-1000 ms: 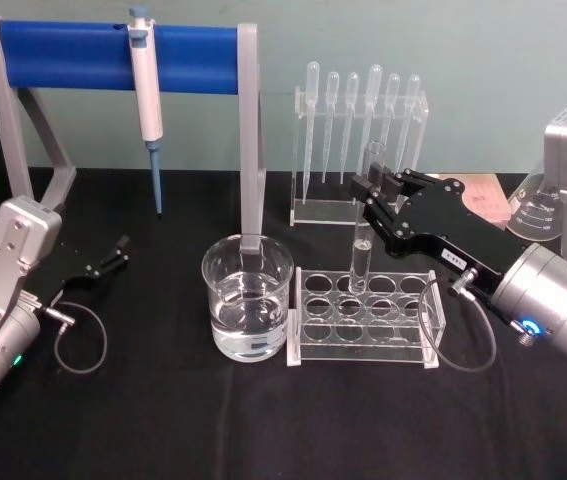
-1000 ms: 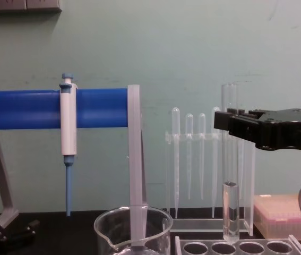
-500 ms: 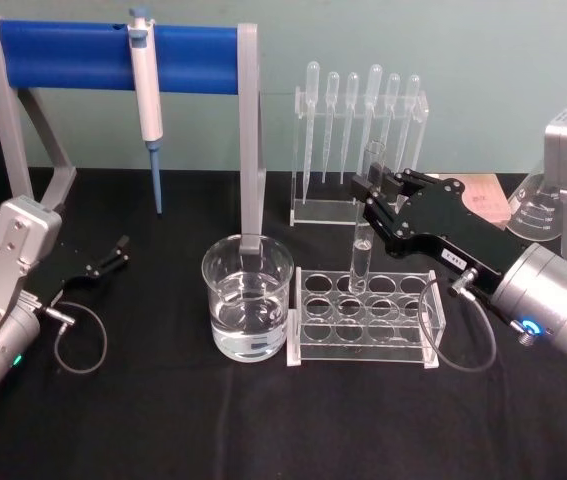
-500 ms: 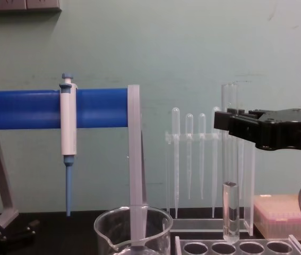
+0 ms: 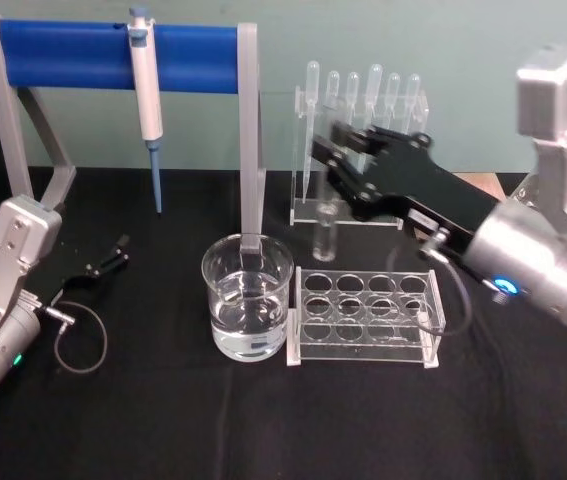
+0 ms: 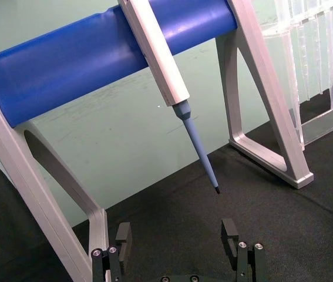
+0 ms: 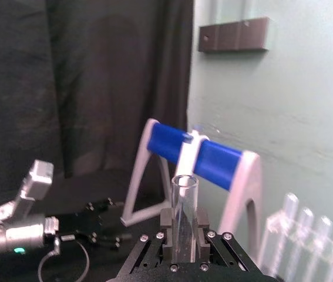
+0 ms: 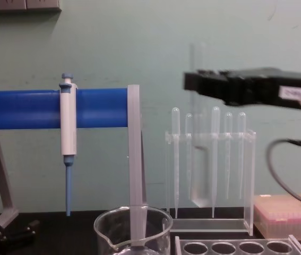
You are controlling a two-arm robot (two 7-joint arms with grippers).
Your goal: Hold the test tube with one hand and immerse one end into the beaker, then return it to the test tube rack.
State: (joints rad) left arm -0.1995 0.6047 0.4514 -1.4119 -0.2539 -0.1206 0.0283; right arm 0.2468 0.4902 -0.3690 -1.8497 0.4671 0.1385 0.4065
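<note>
Black table (image 5: 163, 420) below; the right gripper (image 5: 335, 152) has gone up, pinching the test tube (image 5: 325, 235), now out of the rack (image 5: 363, 352) and nearer the beaker (image 5: 225, 300); left gripper (image 5: 118, 250) rests spread open on it.

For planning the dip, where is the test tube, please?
The tube hangs upright in the right gripper, head view centre, above the rack's left end, right of the beaker.

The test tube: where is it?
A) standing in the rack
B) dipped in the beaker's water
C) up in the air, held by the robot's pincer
C: the right pincer grips the test tube, whose bottom end hangs clear of both the rack and the beaker. The left pincer idles, open.
</note>
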